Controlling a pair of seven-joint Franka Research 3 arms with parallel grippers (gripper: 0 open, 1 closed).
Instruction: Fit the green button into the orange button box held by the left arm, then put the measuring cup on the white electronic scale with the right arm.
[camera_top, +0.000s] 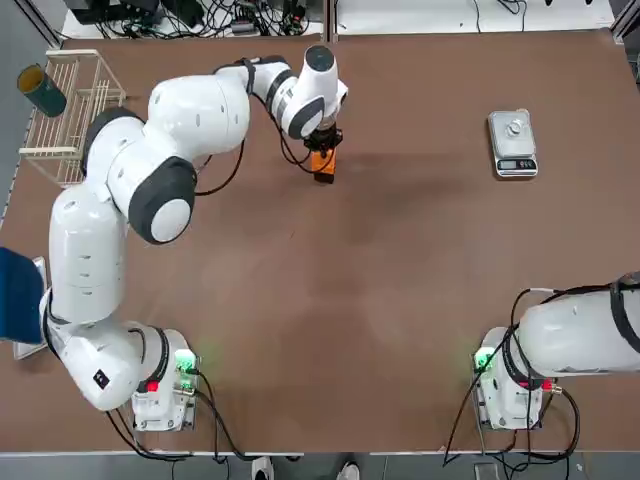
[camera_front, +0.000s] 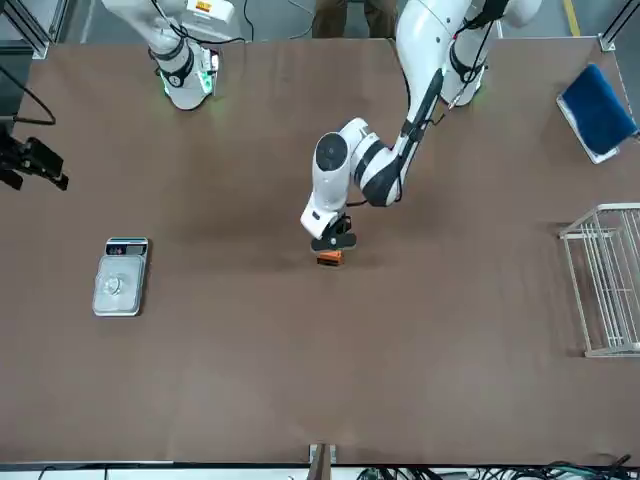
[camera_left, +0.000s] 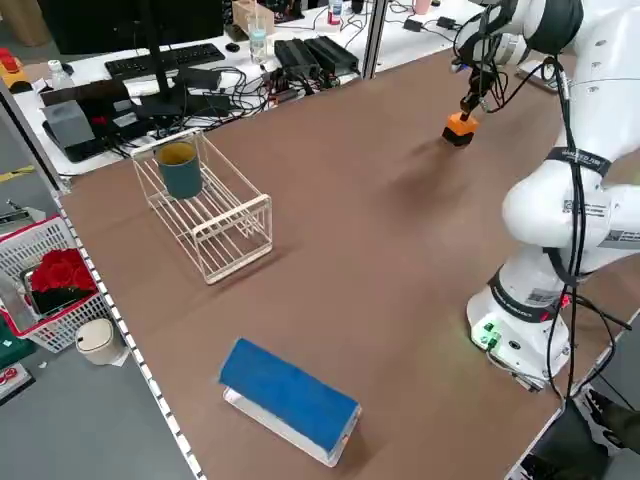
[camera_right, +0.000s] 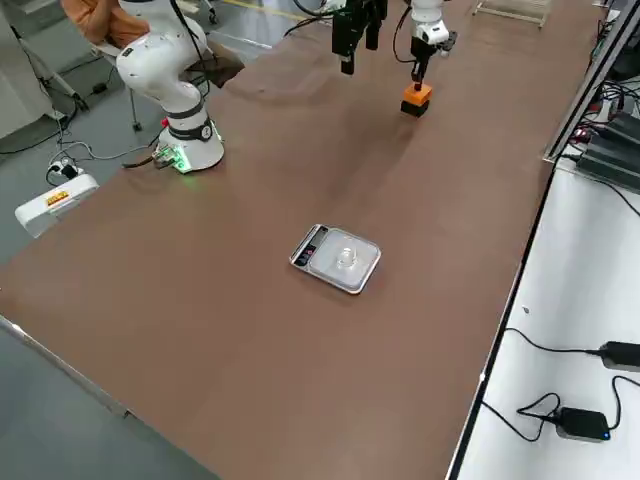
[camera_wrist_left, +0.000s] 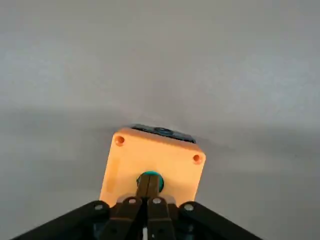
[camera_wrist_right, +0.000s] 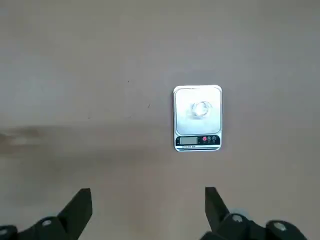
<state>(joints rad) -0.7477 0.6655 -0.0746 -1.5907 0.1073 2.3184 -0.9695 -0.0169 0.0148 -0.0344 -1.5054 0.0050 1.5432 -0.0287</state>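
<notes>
A: Left end effector (camera_top: 323, 150)?
B: Clenched, tips on the green button (camera_wrist_left: 150, 180) seated in the box (camera_top: 323, 165) directly beneath; bare tabletop (camera_top: 330, 300) all round, arm stretched far forward.
A: Right end effector (camera_wrist_right: 147, 210)?
B: Released, raised near its base; the scale (camera_top: 512, 144), cup (camera_top: 515, 127) on it, well ahead.

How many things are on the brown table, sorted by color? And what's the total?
Orange: 1, the orange button box
Green: 2, the green button in the box, the green cup in the rack
White or silvery: 2, the white electronic scale, the wire rack
Clear: 1, the measuring cup on the scale
Blue: 1, the blue block
Total: 7
</notes>
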